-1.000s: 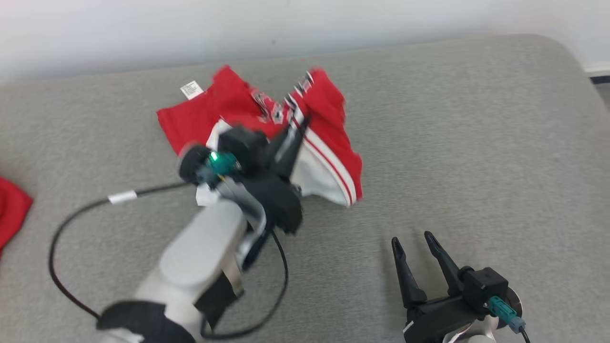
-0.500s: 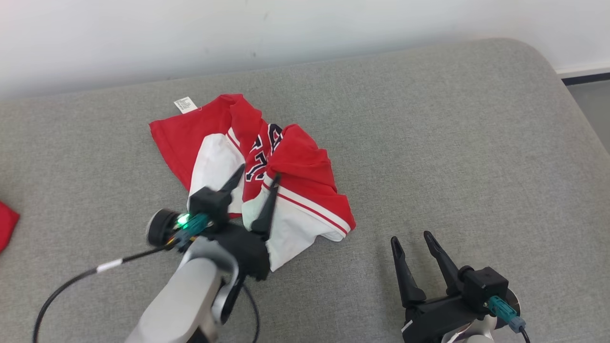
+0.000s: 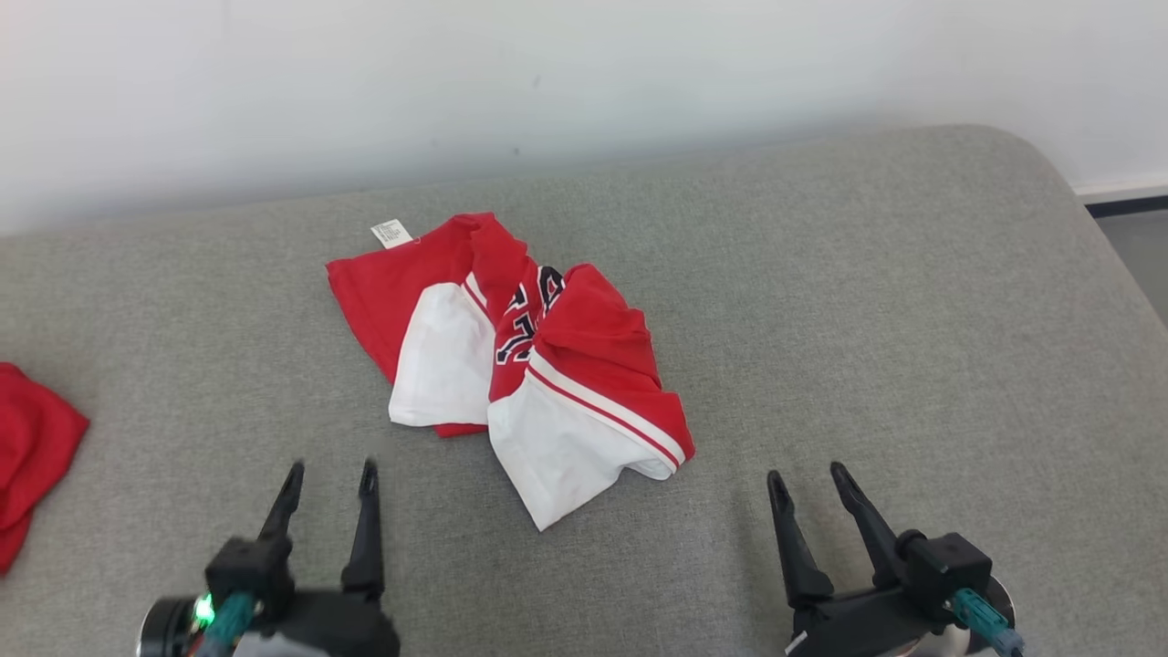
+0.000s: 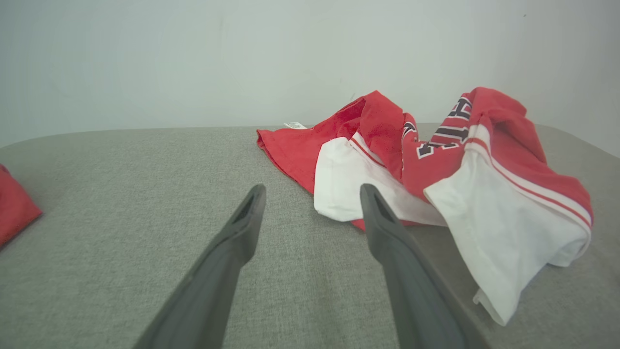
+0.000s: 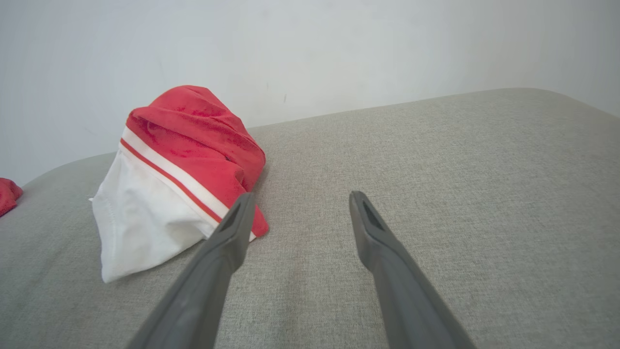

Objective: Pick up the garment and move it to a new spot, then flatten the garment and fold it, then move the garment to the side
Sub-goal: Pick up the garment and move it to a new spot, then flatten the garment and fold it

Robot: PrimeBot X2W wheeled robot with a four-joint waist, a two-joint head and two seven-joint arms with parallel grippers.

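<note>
Grey fabric surface against white wall; crumpled red cloth lying at surface's left edge

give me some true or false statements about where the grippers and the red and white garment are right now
1. The left gripper is open and holds nothing. True.
2. The garment lies flat and neatly folded. False: it is crumpled in a bunched heap.
3. The right gripper is clamped on the garment's white part. False: it is open, apart from the garment, over the grey surface.
4. A second red cloth lies to the robot's left, apart from the garment. True.
5. A white tag shows at the garment's far edge. True.
</note>
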